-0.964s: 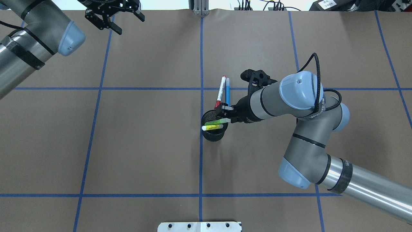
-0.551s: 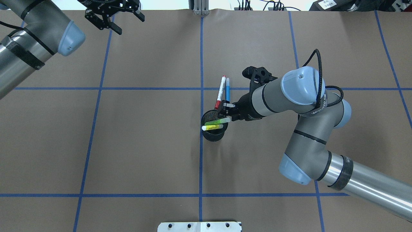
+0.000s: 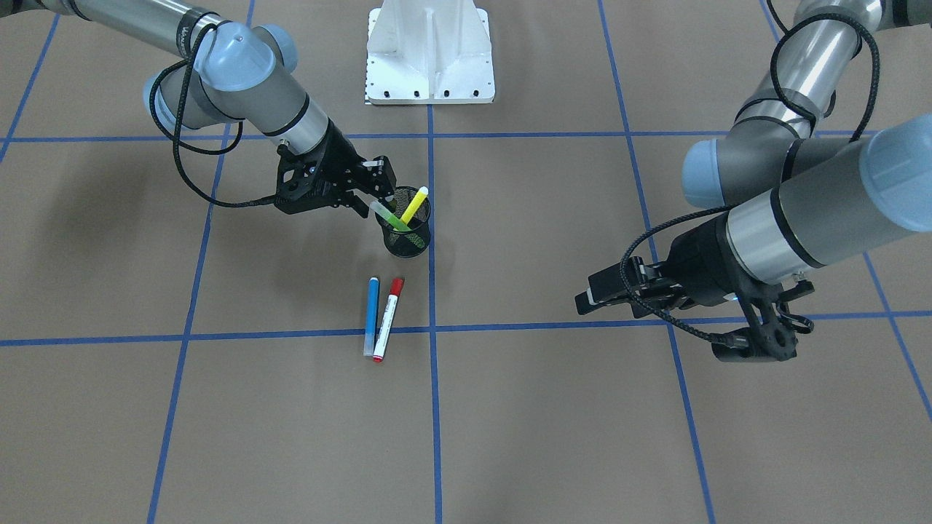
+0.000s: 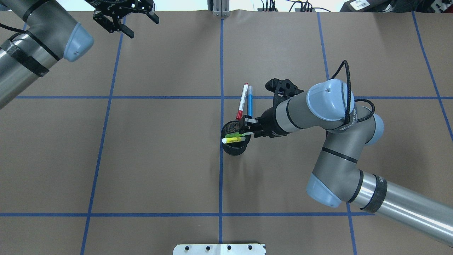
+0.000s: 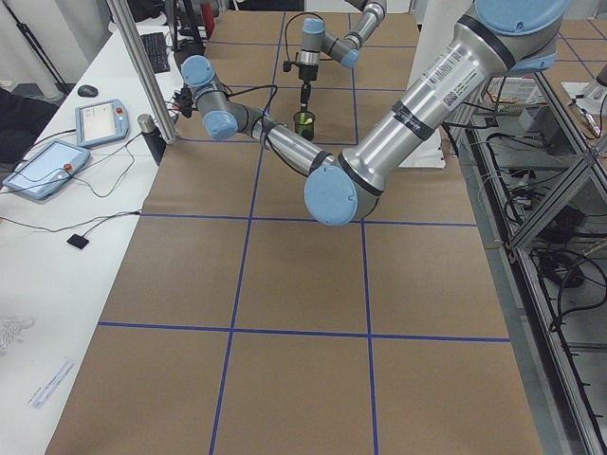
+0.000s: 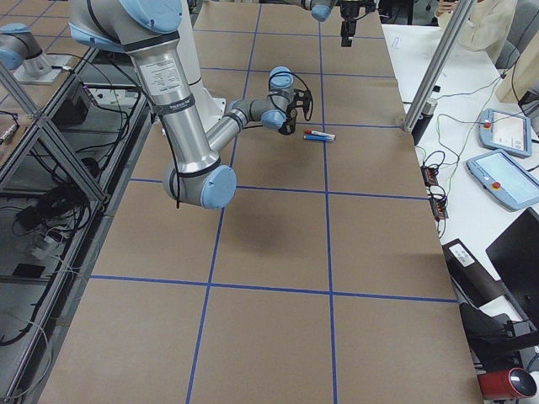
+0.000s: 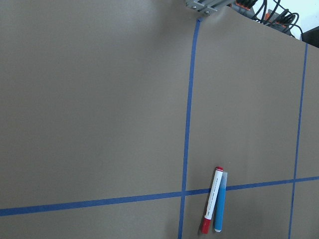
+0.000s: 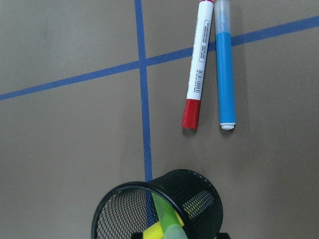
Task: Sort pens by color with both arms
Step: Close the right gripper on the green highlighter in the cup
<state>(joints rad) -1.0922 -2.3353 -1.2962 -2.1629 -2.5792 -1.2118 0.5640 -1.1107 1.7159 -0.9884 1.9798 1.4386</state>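
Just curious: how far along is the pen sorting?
Done, it seems: red pen and blue pen lie paired on the table. In hand: the right end effector is at the green pen in the cup, grip unclear. To do: likely the yellow pen too; the left end effector hangs open.

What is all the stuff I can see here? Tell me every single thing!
blue pen: one, blue, flat on the table beside the red-capped pen
red-capped pen: one, white with a red cap, flat beyond the cup
green pen: one, green, leaning in the cup
yellow pen: one, yellow, leaning in the cup
cup: one, black mesh, near the table's middle
tape lines: several, blue, a grid on the table
table: one, brown
pedestal: one, white, at the robot's edge
control tablets: two, grey and blue, on a white side bench
left arm: one, grey and silver, far from the pens
left tool: one, black, open
right arm: one, grey and silver, reaching to the cup
right tool: one, black, at the green pen's upper end; grip unclear
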